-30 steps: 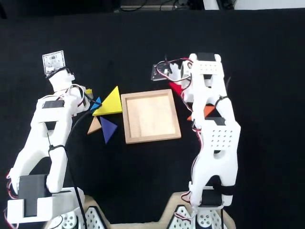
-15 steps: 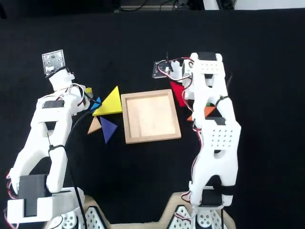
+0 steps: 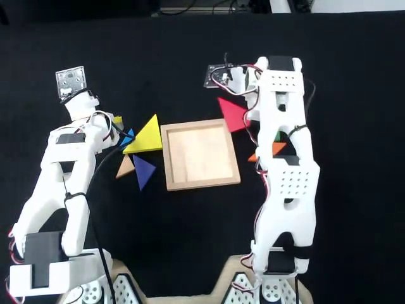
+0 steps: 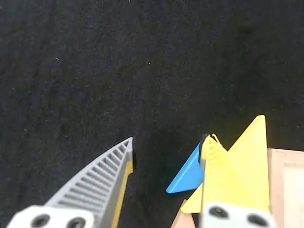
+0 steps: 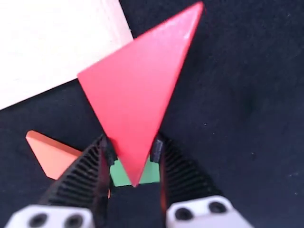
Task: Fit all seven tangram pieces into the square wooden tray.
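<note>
High camera down over table (image 3: 190,63), wrist cameras close, low (both catch tray (image 3: 169,158))

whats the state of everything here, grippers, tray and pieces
wooden tray: empty
right gripper: shut on red triangle
left gripper: open, empty
red triangle: gripped by one corner, not in wooden tray
yellow triangle: flat on table, beside wooden tray
dark blue triangle: flat on table

**Dark cloth, bright strip up top**

I see a black cloth (image 3: 190,240) over the table, spanning nearly the whole high view under even light. Along the top edge, cables (image 3: 190,7) trail at centre, and a pale surface (image 3: 354,5) shows at upper right.
</note>
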